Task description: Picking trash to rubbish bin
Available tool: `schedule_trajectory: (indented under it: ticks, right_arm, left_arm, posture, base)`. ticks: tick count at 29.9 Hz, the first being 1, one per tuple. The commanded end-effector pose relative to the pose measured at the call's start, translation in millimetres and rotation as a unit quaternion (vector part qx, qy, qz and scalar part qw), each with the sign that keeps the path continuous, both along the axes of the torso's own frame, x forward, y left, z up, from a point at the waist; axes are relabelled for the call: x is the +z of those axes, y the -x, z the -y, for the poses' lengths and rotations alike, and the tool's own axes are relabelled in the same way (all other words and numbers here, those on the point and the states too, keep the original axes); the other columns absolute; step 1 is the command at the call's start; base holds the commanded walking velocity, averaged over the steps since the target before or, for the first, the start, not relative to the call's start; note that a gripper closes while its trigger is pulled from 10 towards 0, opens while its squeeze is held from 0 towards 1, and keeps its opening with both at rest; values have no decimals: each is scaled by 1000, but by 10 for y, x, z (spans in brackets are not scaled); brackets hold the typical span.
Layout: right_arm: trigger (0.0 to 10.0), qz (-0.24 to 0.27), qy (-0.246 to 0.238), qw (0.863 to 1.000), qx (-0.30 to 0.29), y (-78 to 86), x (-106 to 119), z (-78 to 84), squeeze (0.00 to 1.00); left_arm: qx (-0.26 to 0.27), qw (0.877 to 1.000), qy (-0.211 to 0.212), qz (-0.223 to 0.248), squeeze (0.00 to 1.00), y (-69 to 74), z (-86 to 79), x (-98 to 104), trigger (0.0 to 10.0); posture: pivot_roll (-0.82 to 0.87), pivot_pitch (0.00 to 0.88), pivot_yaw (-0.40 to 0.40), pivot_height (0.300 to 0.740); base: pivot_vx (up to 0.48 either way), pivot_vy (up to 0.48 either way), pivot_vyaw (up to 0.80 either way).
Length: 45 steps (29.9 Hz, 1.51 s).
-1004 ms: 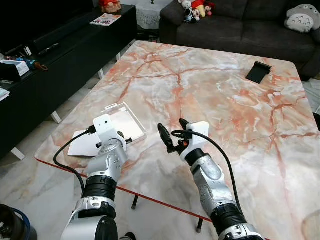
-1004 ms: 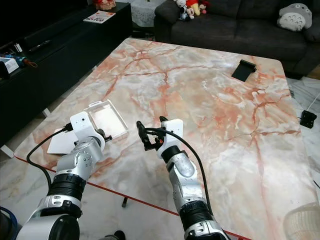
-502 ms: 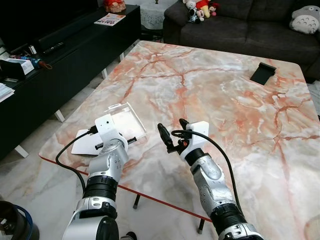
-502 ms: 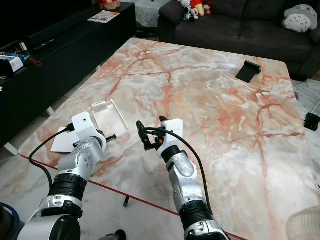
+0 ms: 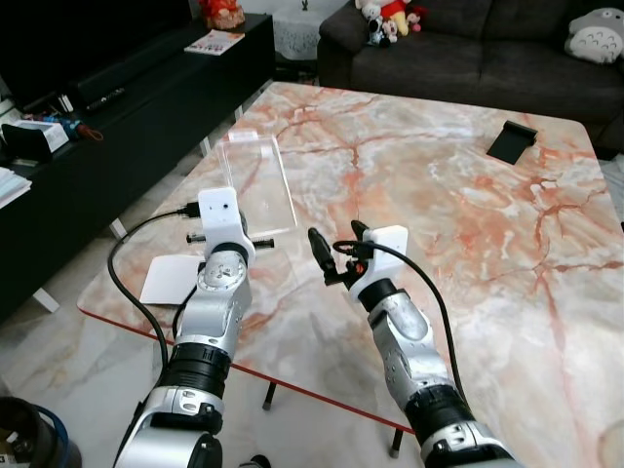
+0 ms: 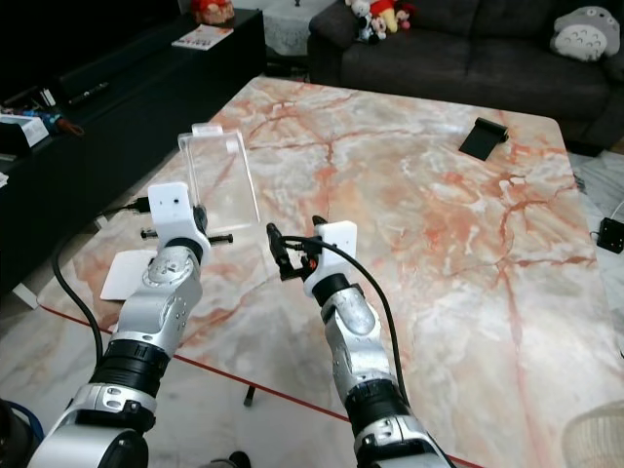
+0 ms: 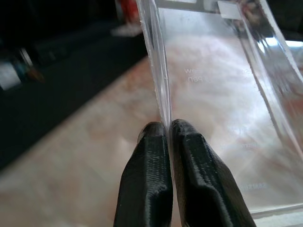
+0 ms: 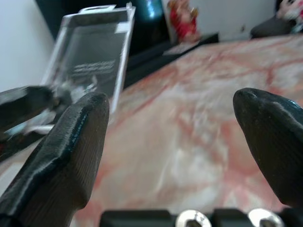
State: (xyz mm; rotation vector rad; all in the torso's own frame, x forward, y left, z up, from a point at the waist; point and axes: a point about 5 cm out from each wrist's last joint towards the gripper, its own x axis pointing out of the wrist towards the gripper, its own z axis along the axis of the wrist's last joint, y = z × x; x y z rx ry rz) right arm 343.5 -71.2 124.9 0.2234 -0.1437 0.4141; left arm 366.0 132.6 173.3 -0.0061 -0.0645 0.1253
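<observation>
**Holding the clear plastic box up off the marble table**

Pinching the wall of the clear rectangular plastic packaging box [image 7: 222, 109] with my left gripper [image 7: 169, 130] right now. The two black fingers are pressed together on the thin edge, and the wrist cam shows that wall sandwiched between the pads. In the head view the box [image 5: 257, 178] stands up above the left wrist, raised clear of the pink-and-white marble table [image 5: 458, 205] and tilted away from me, its hang tab at the top.

My right gripper [image 5: 336, 253] hovers over the near part of the table, just beside the left arm, fingers spread wide with nothing between them. From its wrist cam I can see the box [image 8: 92, 52] held up off to one side.

Other stuff around: a flat white sheet of paper [image 5: 174, 279] lies at the near left corner of the table, and a small black rectangular object [image 5: 512, 142] sits at the far right side. Beyond the table there's a dark grey sofa [image 5: 468, 49] with plush toys [image 5: 382, 18] on it, and a long black low cabinet [image 5: 117, 117] runs along my left.
</observation>
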Motion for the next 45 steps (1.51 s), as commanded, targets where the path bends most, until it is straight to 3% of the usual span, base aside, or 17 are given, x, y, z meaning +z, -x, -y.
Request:
schedule_trajectory:
  ticks: [1,2,7,9,12,16,18,28,33,45]
  right_arm:
    - [10000,8,-10,1000,-26,-44,64,29,0]
    - [10000,10,-7,999,-42,-63,74,68,0]
    - [10000,16,2,998,-55,-89,90,106,0]
    - [10000,24,9,997,-66,-110,115,163,0]
    - [10000,27,15,997,-77,-126,122,211,0]
    - [10000,37,24,994,-97,-145,156,316,0]
    - [10000,46,33,993,-101,-144,170,348,0]
    - [10000,63,41,991,-113,-186,255,497,0]
    - [10000,70,50,992,-93,-191,276,445,0]
    - [10000,61,44,991,-113,-153,218,542,0]
  left_arm:
    - [15,998,-39,35,0,34,-119,94,10000]
    - [25,996,-66,45,0,66,-211,91,10000]
    - [41,992,-109,57,0,113,-373,90,10000]
    - [43,986,-145,72,0,166,-471,127,10000]
    - [38,982,-167,80,0,194,-489,133,10000]
    - [11,967,-236,99,0,280,-461,79,10000]
    - [3,964,-245,103,0,299,-433,54,10000]
    - [23,972,-207,112,0,354,-372,0,10000]
    - [37,979,-172,102,0,374,-381,-68,10000]
    - [18,981,-159,113,0,319,-216,-35,10000]
  posture:
    - [58,0,73,740]
    - [56,0,80,740]
    - [65,0,83,740]
    - [71,0,84,740]
    - [78,0,72,740]
    - [68,5,56,740]
    - [53,11,46,740]
    - [48,46,-41,740]
    - [30,38,-37,740]
    - [3,44,-30,740]
  base:
    - [0,0,0]
    - [0,0,0]
    - [0,0,0]
    - [0,0,0]
    - [0,0,0]
    - [0,0,0]
    - [0,0,0]
    - [0,0,0]
    - [0,0,0]
    - [0,0,0]
